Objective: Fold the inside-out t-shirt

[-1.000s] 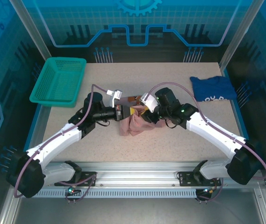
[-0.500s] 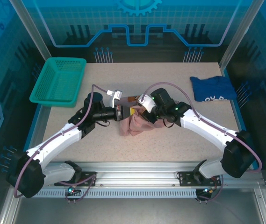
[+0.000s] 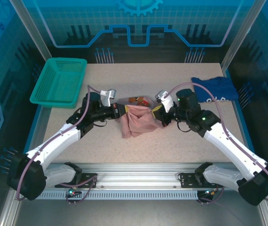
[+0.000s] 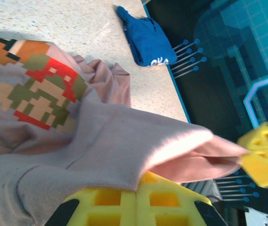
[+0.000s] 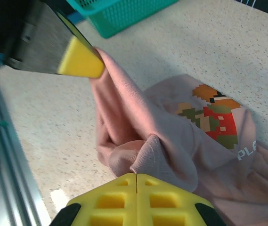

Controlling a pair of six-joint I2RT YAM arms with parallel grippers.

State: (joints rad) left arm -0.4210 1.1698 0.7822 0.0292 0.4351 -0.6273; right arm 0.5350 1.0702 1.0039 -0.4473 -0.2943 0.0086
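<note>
Although bunched into soft folds, the inside-out t-shirt (image 3: 136, 123) is seen at the middle of the speckled beige table (image 3: 181, 143), a dusty pink knit drawn out between the two arms; its left end is pinched between the clenched yellow pads of the left gripper (image 3: 119, 112); its right end is clamped likewise by the right gripper (image 3: 156, 113), whose blocky pads meet on a fold of cloth; a pixelled print patch (image 5: 211, 115) in red, green and orange is shown on the slack cloth; farther back, a teal mesh basket (image 3: 58, 82) is set at the left corner; a crumpled dark blue shirt (image 3: 214, 89) with white lettering is laid at the right edge, well apart.
</note>
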